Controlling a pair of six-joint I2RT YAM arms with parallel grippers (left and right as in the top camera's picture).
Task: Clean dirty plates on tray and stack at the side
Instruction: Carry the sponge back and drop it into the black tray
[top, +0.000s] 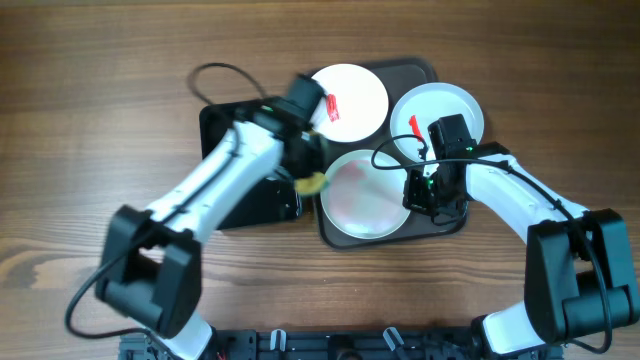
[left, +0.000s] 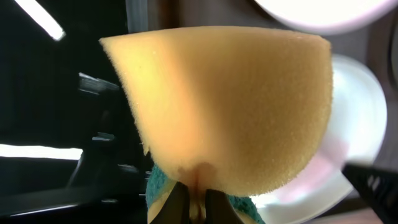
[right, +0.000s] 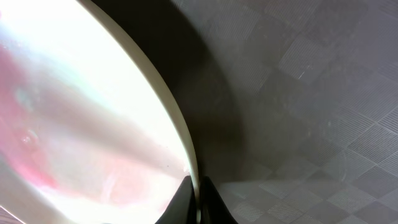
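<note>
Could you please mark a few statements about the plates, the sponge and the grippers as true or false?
1. The left gripper grips a yellow sponge. True.
2. The right gripper is open above bare wood. False: it is shut on the rim of the front plate.
3. The plates are stacked in one pile. False: all three lie spread out across the tray.
4. The rear left plate and the rear right plate each show a red smear. True.

Even light overhead; glare washes out the plate (right: 93, 124), the close sponge (left: 224, 106) looks blurred
</note>
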